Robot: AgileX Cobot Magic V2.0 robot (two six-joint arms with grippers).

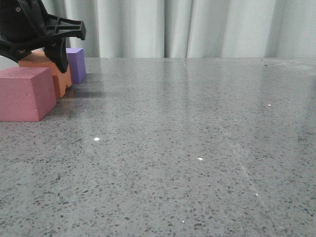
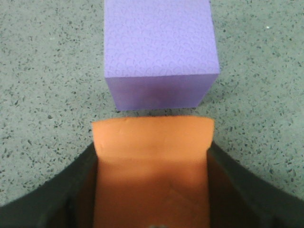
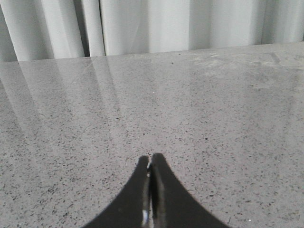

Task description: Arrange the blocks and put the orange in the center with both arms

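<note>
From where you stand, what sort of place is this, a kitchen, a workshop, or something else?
Probably a robot test bench or lab, not a home. A bare speckled grey table is closed off by a plain white curtain, and it holds only foam cubes, one in the left gripper.

The bench [image 1: 197, 148] is grey stone speckled with fine dark and white flecks. The pinkish-red cube [image 1: 24, 94] is plain and matte. The orange cube [image 2: 152, 166] is flat orange. The purple cube [image 2: 159, 47] carries a faint scalloped, pebbled print. Both end effectors, left [image 1: 58, 44] and right [image 3: 150, 190], are matte black. The curtain [image 1: 197, 27] is pale grey-white.
</note>
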